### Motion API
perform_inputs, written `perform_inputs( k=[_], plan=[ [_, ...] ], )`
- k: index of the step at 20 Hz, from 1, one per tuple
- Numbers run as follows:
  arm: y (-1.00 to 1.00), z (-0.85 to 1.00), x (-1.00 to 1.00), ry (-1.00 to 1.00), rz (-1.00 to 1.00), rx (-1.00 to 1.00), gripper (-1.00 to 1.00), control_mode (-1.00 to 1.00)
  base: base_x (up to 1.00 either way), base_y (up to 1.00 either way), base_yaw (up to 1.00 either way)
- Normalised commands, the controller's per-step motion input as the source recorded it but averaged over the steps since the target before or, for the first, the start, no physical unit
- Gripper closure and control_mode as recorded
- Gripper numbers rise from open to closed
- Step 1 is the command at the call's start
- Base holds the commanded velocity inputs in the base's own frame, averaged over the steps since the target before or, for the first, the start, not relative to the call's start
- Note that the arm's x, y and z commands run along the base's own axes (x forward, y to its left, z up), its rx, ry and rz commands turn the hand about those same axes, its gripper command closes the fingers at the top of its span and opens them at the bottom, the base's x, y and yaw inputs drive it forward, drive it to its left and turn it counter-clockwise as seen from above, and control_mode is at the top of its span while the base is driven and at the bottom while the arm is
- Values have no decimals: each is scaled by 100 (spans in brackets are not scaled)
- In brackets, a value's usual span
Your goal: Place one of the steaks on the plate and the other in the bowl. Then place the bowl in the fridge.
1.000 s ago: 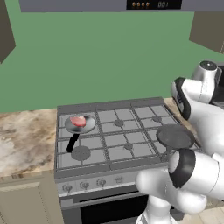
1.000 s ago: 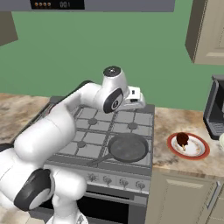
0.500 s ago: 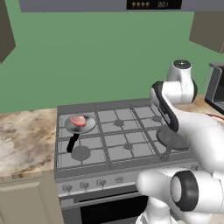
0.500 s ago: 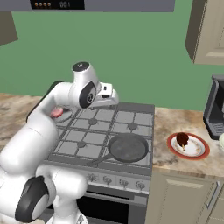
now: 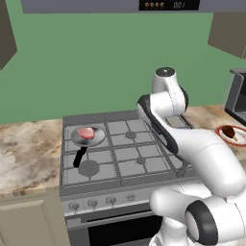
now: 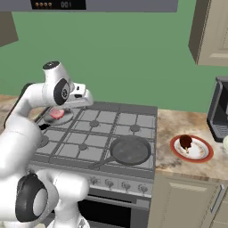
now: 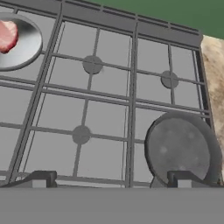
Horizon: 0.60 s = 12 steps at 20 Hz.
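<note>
Pink steak (image 5: 86, 132) in small pan (image 5: 88, 136) at stove's (image 6: 95, 133) back left, handle toward the front. Brown steak (image 6: 185, 142) on plate (image 6: 192, 148), on bench (image 6: 176, 127) right of stove. Big pan (image 6: 130, 150) front right. Hand (image 7: 111, 178) open, empty, above stove.

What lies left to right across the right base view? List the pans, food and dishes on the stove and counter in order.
Pink steak in its small pan → empty dark pan → brown steak on the red-rimmed plate.
</note>
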Motion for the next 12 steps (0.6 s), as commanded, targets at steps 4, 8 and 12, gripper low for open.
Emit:
perform_inputs(
  k=[4,8,12],
  plan=[
    [99,-4,3,1,0,3,-100,-100,0,0,0],
    [79,-19,29,3,1,4,-100,-100,0,0,0],
    [79,-30,27,0,1,4,-100,-100,0,0,0]
  ],
)
